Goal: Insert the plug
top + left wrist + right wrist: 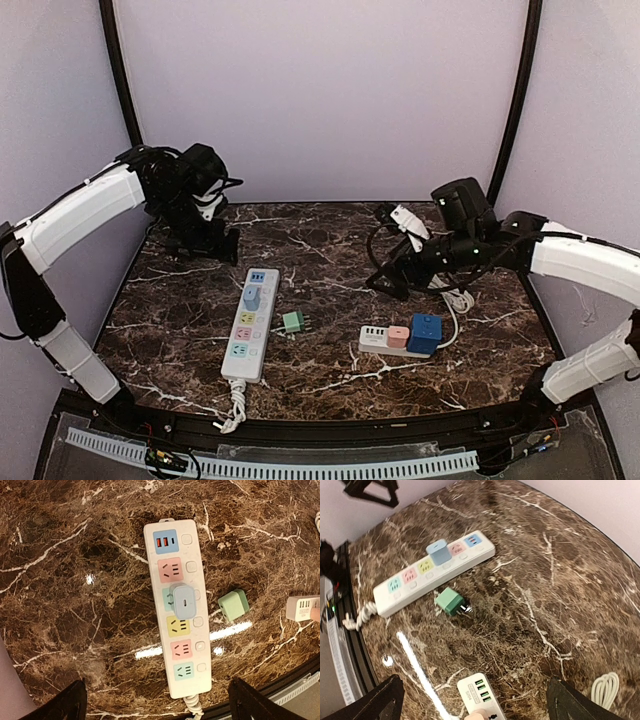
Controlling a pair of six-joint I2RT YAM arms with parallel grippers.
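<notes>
A green plug (292,321) lies loose on its side on the marble table, just right of a long white power strip (250,325). A pale blue plug (251,297) sits in one of the strip's upper sockets. The left wrist view shows the strip (180,645), the blue plug (185,602) and the green plug (233,605). The right wrist view shows the green plug (449,601) with its prongs pointing right, and the strip (415,580). My left gripper (215,245) is open and empty, raised behind the strip's far end. My right gripper (387,280) is open and empty, raised at the right.
A second short white strip (380,343) carries a pink adapter (398,336) and a blue cube plug (425,333) at the front right. A coiled white cable (458,298) lies behind it. The long strip's cord (236,400) runs off the front edge.
</notes>
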